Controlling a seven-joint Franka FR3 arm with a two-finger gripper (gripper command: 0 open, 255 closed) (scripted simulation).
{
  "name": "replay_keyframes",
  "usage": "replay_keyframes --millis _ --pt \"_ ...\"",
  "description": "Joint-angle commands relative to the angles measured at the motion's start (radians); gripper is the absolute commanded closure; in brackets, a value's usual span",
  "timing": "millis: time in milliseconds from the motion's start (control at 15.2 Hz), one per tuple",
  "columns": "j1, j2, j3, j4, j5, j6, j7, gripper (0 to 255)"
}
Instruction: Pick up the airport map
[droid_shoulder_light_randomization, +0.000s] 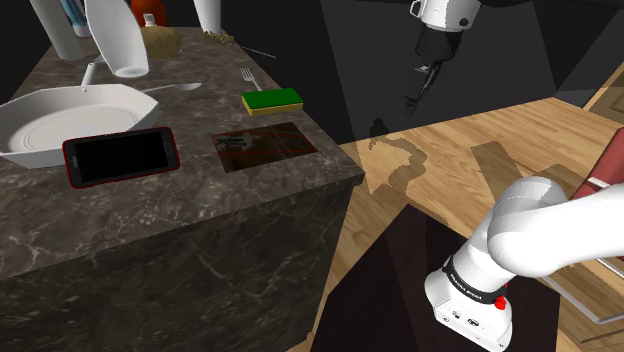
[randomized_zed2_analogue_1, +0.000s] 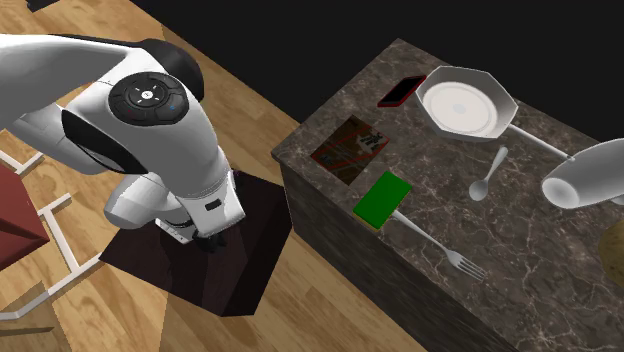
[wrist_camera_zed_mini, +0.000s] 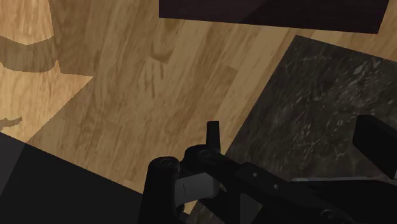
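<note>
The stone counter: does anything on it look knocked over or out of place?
Yes: a white vessel beside the spoon is tipped over rather than standing upright. Nothing looks spilled from it.

Smooth white arm (droid_shoulder_light_randomization: 545, 235) with rounded segments and dark joints, one capped by a round black disc (randomized_zed2_analogue_1: 147, 97). Small red button (droid_shoulder_light_randomization: 499, 301) near its base; gripper (droid_shoulder_light_randomization: 415, 95) all black.
</note>
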Motion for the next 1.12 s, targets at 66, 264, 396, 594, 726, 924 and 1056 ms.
replay_keyframes --millis 66,264,396,594,726,924,1056 --pt "0.008 0.016 0.018 0.008 0.016 0.006 0.020 0" --pt "0.030 0.070 0.071 0.038 0.061 0.025 0.080 0" --pt "0.044 0.110 0.105 0.064 0.088 0.039 0.120 0" --pt "0.062 0.175 0.155 0.110 0.123 0.058 0.178 0" --pt "0.073 0.222 0.187 0.145 0.143 0.070 0.216 0" --pt "0.087 0.297 0.235 0.207 0.165 0.086 0.273 0" --pt "0.096 0.351 0.267 0.253 0.176 0.095 0.311 0"
